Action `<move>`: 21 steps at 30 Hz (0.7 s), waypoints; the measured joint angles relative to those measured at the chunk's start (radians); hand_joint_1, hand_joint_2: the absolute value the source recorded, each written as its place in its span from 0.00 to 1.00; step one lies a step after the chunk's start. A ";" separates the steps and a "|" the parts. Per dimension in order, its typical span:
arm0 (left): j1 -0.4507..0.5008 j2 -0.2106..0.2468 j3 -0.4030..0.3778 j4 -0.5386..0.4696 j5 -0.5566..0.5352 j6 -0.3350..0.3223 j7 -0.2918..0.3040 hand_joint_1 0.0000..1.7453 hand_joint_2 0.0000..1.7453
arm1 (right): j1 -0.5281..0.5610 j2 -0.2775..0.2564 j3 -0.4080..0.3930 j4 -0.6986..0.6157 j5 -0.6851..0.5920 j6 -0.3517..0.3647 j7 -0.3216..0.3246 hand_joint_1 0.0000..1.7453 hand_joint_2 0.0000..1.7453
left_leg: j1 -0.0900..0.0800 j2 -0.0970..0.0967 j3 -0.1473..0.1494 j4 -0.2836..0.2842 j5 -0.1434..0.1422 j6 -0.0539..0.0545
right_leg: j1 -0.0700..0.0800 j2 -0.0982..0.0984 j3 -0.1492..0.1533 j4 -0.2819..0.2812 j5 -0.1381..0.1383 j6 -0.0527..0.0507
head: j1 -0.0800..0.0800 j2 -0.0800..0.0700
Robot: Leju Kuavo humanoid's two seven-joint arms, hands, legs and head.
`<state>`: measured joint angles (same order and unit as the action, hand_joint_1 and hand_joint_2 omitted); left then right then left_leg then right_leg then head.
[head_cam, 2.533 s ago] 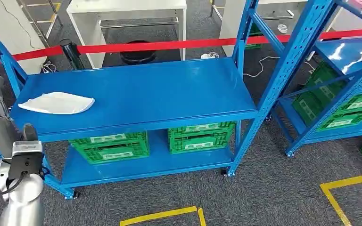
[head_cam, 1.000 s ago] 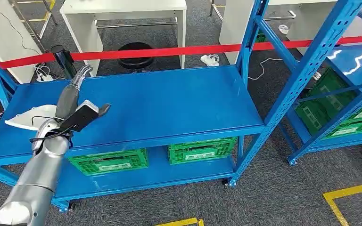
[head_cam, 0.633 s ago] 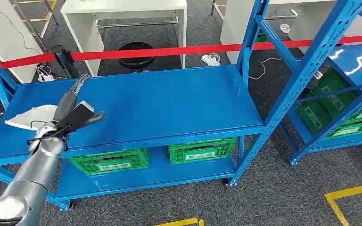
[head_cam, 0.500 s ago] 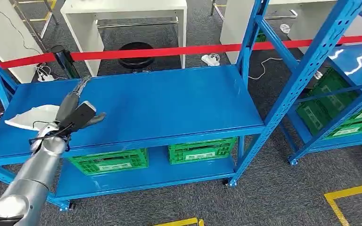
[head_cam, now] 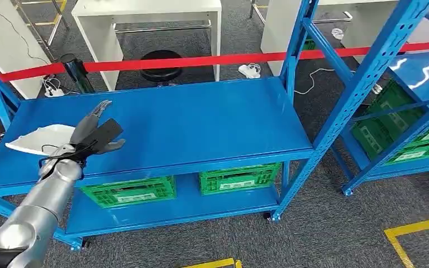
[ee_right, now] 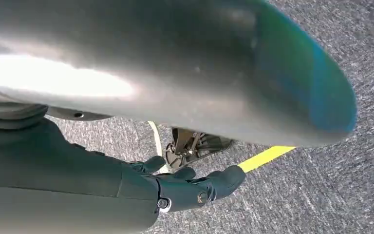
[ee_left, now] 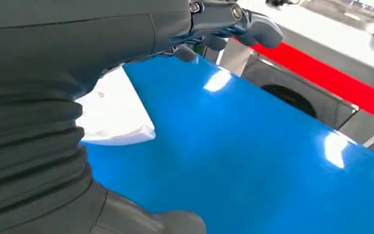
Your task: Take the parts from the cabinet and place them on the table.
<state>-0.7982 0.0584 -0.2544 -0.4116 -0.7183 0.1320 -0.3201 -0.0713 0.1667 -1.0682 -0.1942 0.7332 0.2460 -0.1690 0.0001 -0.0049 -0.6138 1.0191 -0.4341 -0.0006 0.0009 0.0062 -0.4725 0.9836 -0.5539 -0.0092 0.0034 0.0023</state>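
While your dark grey left hand [head_cam: 96, 129] hovers with fingers spread and holding nothing, you are at the reach step: the flat white plastic part [head_cam: 39, 138] lies just beyond its outer side on the blue metal shelf [head_cam: 201, 120]; swing outward, lower, then grasp.

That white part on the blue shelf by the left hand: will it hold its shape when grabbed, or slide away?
The white part looks thin and shallow, so probably light and maybe flexible at its tapered edges. The blue shelf is glossy, so a sideways nudge from the left hand would likely slide it. It lies flat and wide, so rolling or tipping seems unlikely.
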 joint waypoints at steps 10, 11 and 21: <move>0.003 -0.022 0.000 0.017 0.000 -0.014 0.041 0.00 1.00 | -0.004 0.005 0.000 0.000 -0.010 -0.001 -0.018 0.00 0.00 | 0.000 0.000 0.000 0.000 0.000 0.000 | 0.000 0.000 0.000 0.000 0.000 0.000 | 0.000 0.000; 0.005 -0.023 0.000 0.017 0.000 -0.015 0.045 0.00 1.00 | -0.004 0.005 0.000 0.000 -0.010 -0.001 -0.018 0.00 0.00 | 0.000 0.000 0.000 0.000 0.000 0.000 | 0.000 0.000 0.000 0.000 0.000 0.000 | 0.000 0.000; 0.009 -0.038 -0.027 0.008 -0.048 -0.086 0.108 0.00 1.00 | -0.005 0.005 -0.011 0.000 -0.026 -0.003 0.012 0.00 0.00 | 0.000 0.000 0.000 0.000 0.000 0.000 | 0.000 0.000 0.000 0.000 0.000 0.000 | 0.000 0.000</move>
<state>-0.7891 0.0206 -0.2812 -0.4036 -0.7667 0.0462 -0.2125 -0.0765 0.1720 -1.0788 -0.1942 0.7073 0.2426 -0.1568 0.0001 -0.0051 -0.6134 1.0189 -0.4340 -0.0007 0.0009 0.0061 -0.4723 0.9836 -0.5539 -0.0092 0.0034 0.0023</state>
